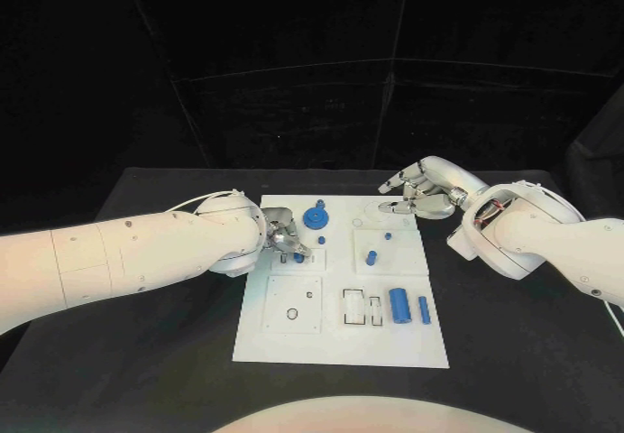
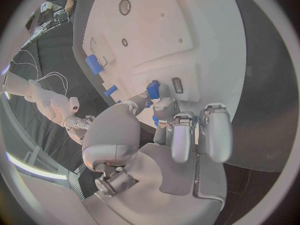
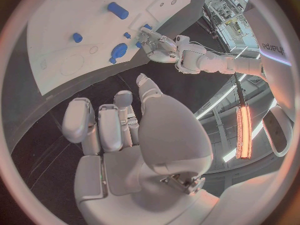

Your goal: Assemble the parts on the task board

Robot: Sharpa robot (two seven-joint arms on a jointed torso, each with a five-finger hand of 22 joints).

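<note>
In the head view the left hand (image 1: 282, 236) sits at the white task board's (image 1: 341, 352) left edge, a little below frame centre, its fingers bunched over a small blue part (image 1: 298, 257); the left wrist view shows that part (image 2: 154, 90) standing on the board at the fingertips (image 2: 164, 106), though I cannot tell whether it is pinched. The right hand (image 1: 423, 191) hovers off the board's upper right corner (fingers loosely spread, holding nothing). Lower right on the board, a blue cylinder (image 1: 400, 305) lies beside a thinner blue pin (image 1: 423, 309), with a blue disc (image 1: 316, 216) near the top edge.

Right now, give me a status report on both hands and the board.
Left hand over a small blue part at the task board left edge. Right hand open, off the board's far right corner. Nothing blocking.
</note>
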